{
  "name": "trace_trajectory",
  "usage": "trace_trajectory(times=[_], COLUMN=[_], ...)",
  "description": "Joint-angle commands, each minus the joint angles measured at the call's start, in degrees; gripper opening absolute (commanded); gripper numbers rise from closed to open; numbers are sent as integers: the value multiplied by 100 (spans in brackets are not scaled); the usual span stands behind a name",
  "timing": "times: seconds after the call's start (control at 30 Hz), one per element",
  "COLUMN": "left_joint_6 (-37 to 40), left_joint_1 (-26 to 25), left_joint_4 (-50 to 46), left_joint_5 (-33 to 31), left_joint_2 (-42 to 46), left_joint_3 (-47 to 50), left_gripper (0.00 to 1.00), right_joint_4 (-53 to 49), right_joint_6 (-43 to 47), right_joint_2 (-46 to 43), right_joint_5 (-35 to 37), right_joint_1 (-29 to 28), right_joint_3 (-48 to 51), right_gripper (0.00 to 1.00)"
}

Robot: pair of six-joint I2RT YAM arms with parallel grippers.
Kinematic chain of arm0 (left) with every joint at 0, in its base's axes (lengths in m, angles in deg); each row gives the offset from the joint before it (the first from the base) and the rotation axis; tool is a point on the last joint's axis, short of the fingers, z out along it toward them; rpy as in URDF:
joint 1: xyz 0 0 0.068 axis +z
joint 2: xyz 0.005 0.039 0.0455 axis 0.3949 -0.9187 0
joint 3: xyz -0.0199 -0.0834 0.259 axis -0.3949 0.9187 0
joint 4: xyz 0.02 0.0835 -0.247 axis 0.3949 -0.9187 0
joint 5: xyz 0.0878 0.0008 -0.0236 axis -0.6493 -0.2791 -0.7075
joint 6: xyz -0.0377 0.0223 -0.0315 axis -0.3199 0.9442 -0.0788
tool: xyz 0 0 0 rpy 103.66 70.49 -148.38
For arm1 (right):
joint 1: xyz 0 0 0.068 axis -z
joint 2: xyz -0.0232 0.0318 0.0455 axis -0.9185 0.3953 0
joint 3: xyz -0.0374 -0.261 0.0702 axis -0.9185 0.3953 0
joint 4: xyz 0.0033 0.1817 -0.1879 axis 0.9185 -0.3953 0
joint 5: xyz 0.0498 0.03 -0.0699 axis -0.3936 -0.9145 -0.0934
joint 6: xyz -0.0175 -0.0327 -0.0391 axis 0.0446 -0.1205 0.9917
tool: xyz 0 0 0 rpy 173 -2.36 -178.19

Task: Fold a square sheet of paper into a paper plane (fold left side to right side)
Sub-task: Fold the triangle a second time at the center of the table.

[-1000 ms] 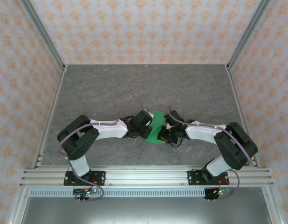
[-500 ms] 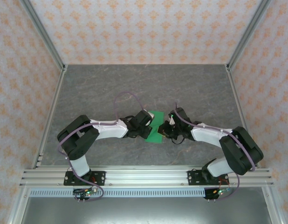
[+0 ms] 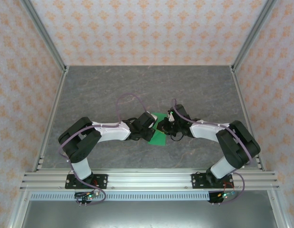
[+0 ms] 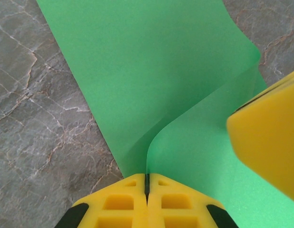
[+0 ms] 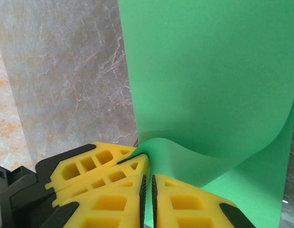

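The square sheet of paper (image 3: 159,138) is bright green and lies mid-table between both arms. In the left wrist view the paper (image 4: 151,71) has one flap curling up from the flat part, and my left gripper (image 4: 147,179) is shut on that flap's edge. My right gripper (image 5: 148,185) is slightly open at a curled edge of the paper (image 5: 209,76) close beside the left gripper's yellow fingers (image 5: 97,166). From above, the left gripper (image 3: 153,129) and right gripper (image 3: 166,127) meet almost tip to tip over the sheet. One right finger (image 4: 270,137) shows in the left wrist view.
The grey marble-look table (image 3: 147,90) stretches open behind and to both sides of the paper. Patterned walls and metal posts (image 3: 52,57) enclose it. An aluminium rail (image 3: 147,179) runs along the near edge by the arm bases.
The right gripper has moved left and a little farther back, close up to the left gripper. Less green shows from above. The left arm has stayed put.
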Motion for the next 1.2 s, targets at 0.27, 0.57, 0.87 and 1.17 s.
trace_trajectory(times=[0.27, 0.57, 0.87, 1.17], left_joint_6=[135, 143, 143, 116], left_joint_1=[48, 53, 51, 52], left_joint_4=[-151, -181, -228, -204], left_joint_5=[-168, -202, -243, -169], left_joint_2=[-68, -60, -65, 10], left_joint_3=[-116, -123, -127, -241], left_gripper=[0, 0, 0, 0], right_joint_4=[185, -82, -397, -444], right_joint_6=[90, 311, 540, 592], right_joint_2=[338, 488, 512, 449], right_joint_5=[-10, 165, 402, 408], right_joint_1=[-84, -80, -80, -80], right_joint_3=[-270, -322, -375, -385], right_gripper=[16, 15, 15, 15])
